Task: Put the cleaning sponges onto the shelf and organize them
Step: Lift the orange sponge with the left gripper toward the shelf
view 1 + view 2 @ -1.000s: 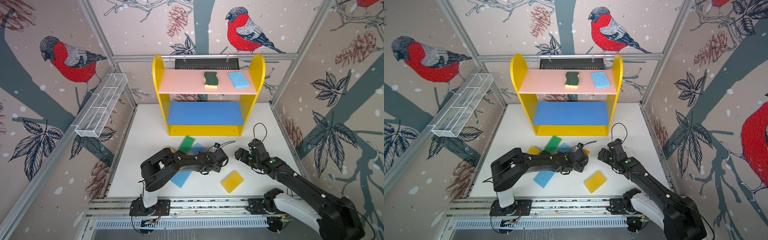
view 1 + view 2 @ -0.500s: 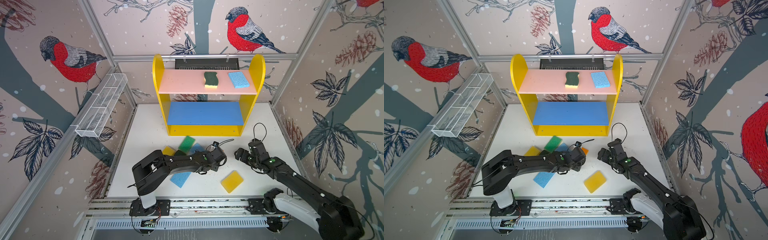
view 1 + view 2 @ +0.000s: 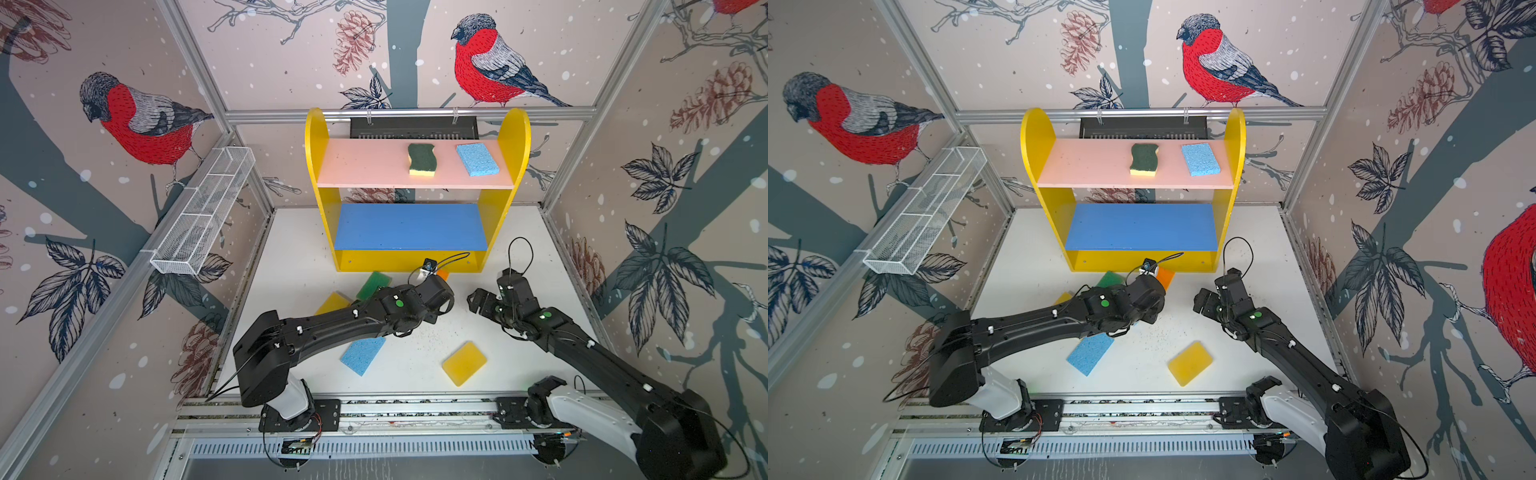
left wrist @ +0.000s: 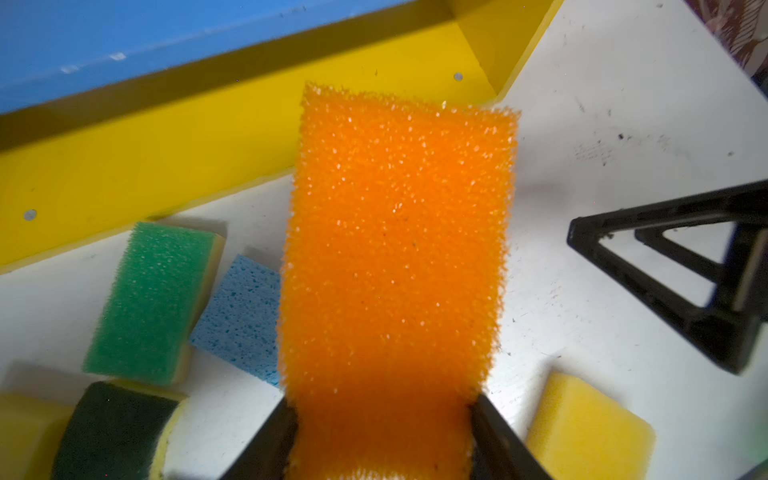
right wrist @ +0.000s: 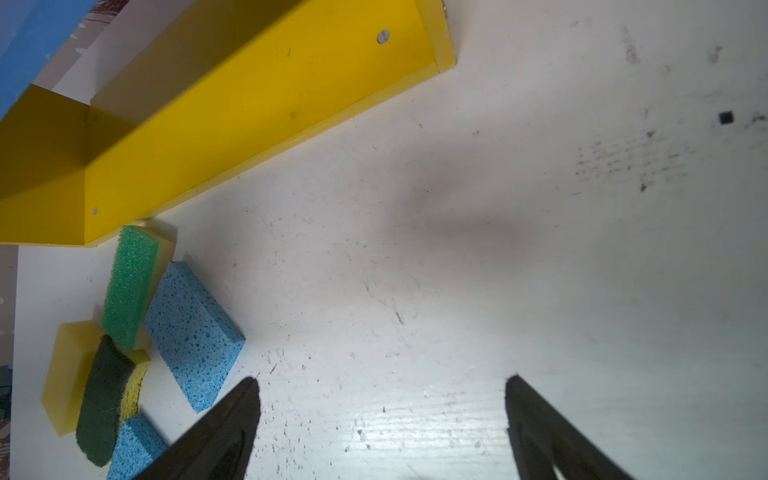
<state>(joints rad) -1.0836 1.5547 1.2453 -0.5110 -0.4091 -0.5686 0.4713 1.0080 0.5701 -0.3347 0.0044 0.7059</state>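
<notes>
Orange foam fills the middle of the left wrist view. The orange sponge (image 4: 395, 270) is pinched at its near end by the left gripper (image 4: 382, 415), whose jaws are drawn in tight against both sides. The rest of the sponge is carried out ahead of the jaws, towards the yellow base of the shelf (image 3: 515, 137). Whether its far end touches the white table (image 3: 299, 257) cannot be told.

To the left of these jaws a cluster is left lying on the table. In it the green sponge (image 4: 153, 299) is set nearest the shelf base. A light blue sponge (image 4: 245, 316) is tucked just beside the green one and is partly hidden by the held sponge. A dark green scourer (image 4: 116, 428) is placed just behind the green sponge. Behind and to the right of the jaws a yellow sponge (image 4: 590, 428) is seen lying flat. A second blue sponge (image 3: 363, 355) is found further back, beside the left forearm.

The right gripper (image 5: 382, 384) is held just to the right of the left one, apart from it. Its jaws are spread wide and only bare table is seen between them.

Well ahead of both pairs of jaws, on the pink upper board (image 3: 365, 166), a wavy scourer (image 3: 422, 158) and a blue pad (image 3: 477, 159) are laid side by side, not touching. Nothing is seen on the blue middle board (image 3: 411, 226).
</notes>
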